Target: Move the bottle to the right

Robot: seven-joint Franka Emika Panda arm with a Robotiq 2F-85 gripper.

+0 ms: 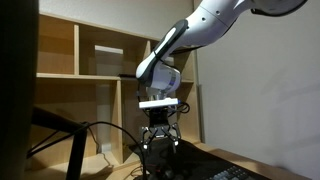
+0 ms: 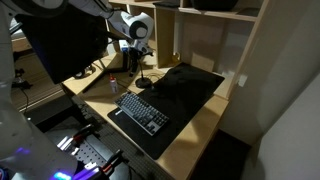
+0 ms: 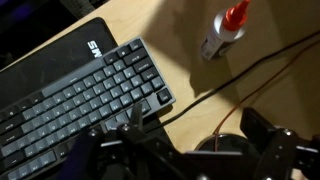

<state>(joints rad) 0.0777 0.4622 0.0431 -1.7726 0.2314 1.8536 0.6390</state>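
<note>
Gripper [image 3: 198,152] fills the bottom edge of the wrist view, jaws spread wide, nothing between them. Just above it is a black keyboard [image 3: 85,95] in the left-centre, lying on a dark desk mat [image 3: 55,45]. A black cable [image 3: 215,95] crosses the wooden desk [image 3: 170,30]. The small red-capped bottle [image 3: 224,30] stands upright at the upper right, well apart from the gripper.

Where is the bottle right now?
Wrist view, upper right: the bottle sits on the desk, just past the keyboard's corner, beside a cable, clear of the claw.
</note>
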